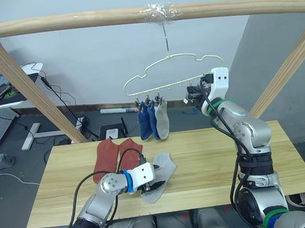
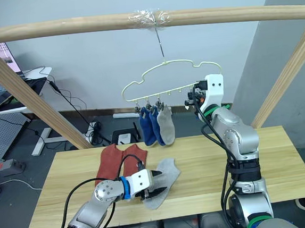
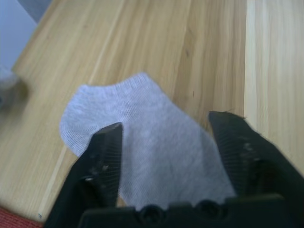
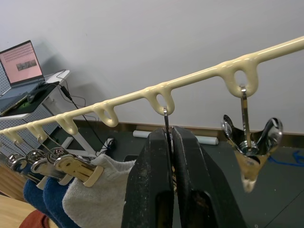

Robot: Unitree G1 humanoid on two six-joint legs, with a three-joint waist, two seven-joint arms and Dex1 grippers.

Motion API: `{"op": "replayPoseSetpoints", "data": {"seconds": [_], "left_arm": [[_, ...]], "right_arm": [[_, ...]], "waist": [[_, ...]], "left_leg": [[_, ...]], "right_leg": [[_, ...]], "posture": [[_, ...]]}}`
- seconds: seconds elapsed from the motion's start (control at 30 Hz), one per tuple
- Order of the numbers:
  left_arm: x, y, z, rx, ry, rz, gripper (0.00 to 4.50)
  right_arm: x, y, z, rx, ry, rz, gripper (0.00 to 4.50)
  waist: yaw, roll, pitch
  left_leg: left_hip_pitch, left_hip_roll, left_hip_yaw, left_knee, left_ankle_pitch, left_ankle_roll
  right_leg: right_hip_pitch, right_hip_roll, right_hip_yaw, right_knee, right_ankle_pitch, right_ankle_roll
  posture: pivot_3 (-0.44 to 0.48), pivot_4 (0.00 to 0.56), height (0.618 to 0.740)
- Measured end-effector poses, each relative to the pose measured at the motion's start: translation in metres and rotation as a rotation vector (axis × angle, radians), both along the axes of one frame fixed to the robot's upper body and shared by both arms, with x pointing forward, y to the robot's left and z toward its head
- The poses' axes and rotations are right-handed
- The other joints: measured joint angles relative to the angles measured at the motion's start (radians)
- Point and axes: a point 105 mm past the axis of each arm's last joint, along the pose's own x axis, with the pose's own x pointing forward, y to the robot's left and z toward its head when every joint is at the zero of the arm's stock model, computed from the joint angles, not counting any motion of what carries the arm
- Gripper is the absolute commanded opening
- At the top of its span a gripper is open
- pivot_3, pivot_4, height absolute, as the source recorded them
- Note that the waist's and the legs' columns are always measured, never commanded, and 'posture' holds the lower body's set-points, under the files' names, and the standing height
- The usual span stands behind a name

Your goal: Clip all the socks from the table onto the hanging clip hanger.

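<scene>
While clip hanger (image 1: 166,73) holds three socks (image 1: 153,119) | left jaws spread over grey sock (image 3: 147,142) (flat on table (image 1: 210,162)) | right jaws pinching clip (image 4: 167,124)

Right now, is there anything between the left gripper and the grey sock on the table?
Nothing visible. The left gripper is open, with its two fingers on either side of the grey sock, which lies flat on the table. The two red socks lie beside it, not in between.

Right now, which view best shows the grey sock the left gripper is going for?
The left wrist view: the grey sock lies flat between the open left gripper fingers. Both eye views show it partly hidden behind that gripper on the table.
</scene>
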Motion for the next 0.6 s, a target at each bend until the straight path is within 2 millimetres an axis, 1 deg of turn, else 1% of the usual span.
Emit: {"op": "replayPoseSetpoints", "data": {"seconds": [0.03, 0.1, 0.17, 0.2, 0.3, 0.47, 0.53, 0.6], "left_arm": [[0.001, 0.000, 0.003, -0.029, 0.019, 0.030, 4.48], [0.006, -0.001, 0.007, -0.064, 0.034, 0.082, 4.48], [0.012, 0.002, 0.005, -0.071, 0.049, 0.163, 4.48], [0.017, 0.004, 0.003, -0.070, 0.056, 0.214, 4.48], [0.023, 0.005, -0.008, -0.040, 0.062, 0.289, 4.48], [0.026, -0.010, -0.033, -0.011, 0.097, 0.359, 4.48], [0.029, -0.014, -0.037, 0.009, 0.092, 0.365, 4.48], [0.032, -0.014, -0.037, 0.017, 0.076, 0.372, 4.48]], "right_arm": [[0.000, 0.000, 0.000, 0.000, 0.000, -0.001, 0.00], [0.000, 0.000, 0.000, 0.000, -0.001, -0.002, 0.00], [0.000, 0.000, 0.000, 0.001, -0.002, -0.003, 0.00], [0.000, -0.001, 0.000, 0.001, -0.002, -0.004, 0.00], [0.000, -0.001, 0.001, 0.003, -0.004, -0.006, 0.00], [0.001, -0.001, 0.002, 0.007, -0.010, -0.012, 0.00], [0.001, -0.002, 0.001, 0.006, -0.009, -0.013, 0.00], [0.001, -0.002, 0.001, 0.006, -0.009, -0.014, 0.00]], "waist": [[0.000, 0.000, 0.000], [0.000, 0.000, 0.000], [-0.001, 0.000, 0.000], [-0.001, 0.000, 0.000], [-0.001, 0.000, 0.000], [-0.001, 0.000, 0.000], [-0.001, 0.000, 0.000], [-0.004, 0.000, 0.000]], "left_leg": [[0.000, 0.000, 0.000, 0.000, 0.000, 0.000], [0.000, 0.000, 0.000, 0.000, 0.000, 0.000], [0.000, 0.000, 0.000, 0.000, 0.000, 0.000], [0.000, 0.000, 0.000, 0.000, 0.000, 0.000], [0.000, 0.000, 0.000, 0.000, 0.000, 0.000], [0.000, 0.000, 0.000, 0.001, 0.000, 0.000], [0.000, 0.000, 0.000, 0.000, 0.000, 0.000], [0.000, 0.000, 0.000, 0.000, 0.000, 0.000]], "right_leg": [[0.000, 0.000, 0.000, 0.000, 0.000, 0.000], [0.000, 0.000, 0.000, 0.000, 0.000, 0.000], [0.000, 0.000, 0.000, 0.000, 0.000, 0.000], [0.000, 0.000, 0.000, 0.000, 0.000, 0.000], [0.000, 0.000, 0.000, 0.000, 0.000, 0.000], [0.000, 0.000, 0.000, 0.000, 0.000, 0.001], [0.000, 0.000, 0.000, 0.000, 0.000, 0.001], [0.000, 0.000, 0.000, 0.000, 0.000, 0.000]], "posture": [[-0.063, 0.138, 0.740], [-0.065, 0.139, 0.740], [-0.067, 0.140, 0.740], [-0.067, 0.140, 0.740], [-0.070, 0.137, 0.740], [-0.082, 0.134, 0.740], [-0.085, 0.133, 0.740], [-0.087, 0.130, 0.740]]}}
